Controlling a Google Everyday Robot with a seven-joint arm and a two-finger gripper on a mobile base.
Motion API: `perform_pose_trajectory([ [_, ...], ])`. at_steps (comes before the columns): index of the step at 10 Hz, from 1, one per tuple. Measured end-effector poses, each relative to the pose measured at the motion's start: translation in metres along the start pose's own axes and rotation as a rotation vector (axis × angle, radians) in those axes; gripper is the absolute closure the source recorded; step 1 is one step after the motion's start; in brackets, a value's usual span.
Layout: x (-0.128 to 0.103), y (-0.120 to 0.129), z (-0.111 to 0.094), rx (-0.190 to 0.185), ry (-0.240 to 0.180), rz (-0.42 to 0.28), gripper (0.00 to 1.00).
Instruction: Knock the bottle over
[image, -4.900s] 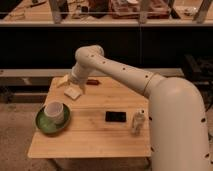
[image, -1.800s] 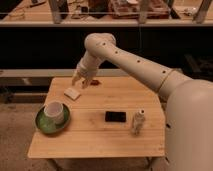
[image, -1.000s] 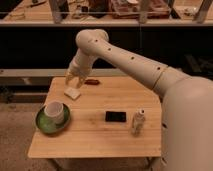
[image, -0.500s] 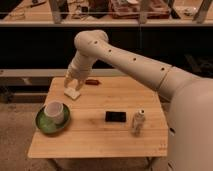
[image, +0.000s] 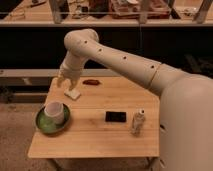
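Camera view puts my pincer (image: 67, 84) at the far left of the worktop (image: 100, 142), high above a small white block (image: 73, 93). It is partly spread. The bottle (image: 138, 122) stands upright near the right edge, well apart from my pincer, beside a flat black object (image: 116, 116). A white cup (image: 55, 112) sits on a green plate (image: 44, 126).

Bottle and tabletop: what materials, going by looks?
Bottle: likely clear plastic, with a see-through body and white cap. Table: probably wood, pale tan and matte. Claw hovers high above the white block, far from the bottle.
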Motion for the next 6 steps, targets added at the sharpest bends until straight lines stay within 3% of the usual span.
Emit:
perform_pose_trajectory([
  [1, -0.001, -0.002, -0.002, -0.026, -0.004, 0.010, 0.55],
  [4, -0.001, -0.014, -0.004, -0.010, -0.009, 0.026, 0.55],
  [6, -0.003, -0.013, -0.002, -0.014, -0.040, 0.007, 0.55],
])
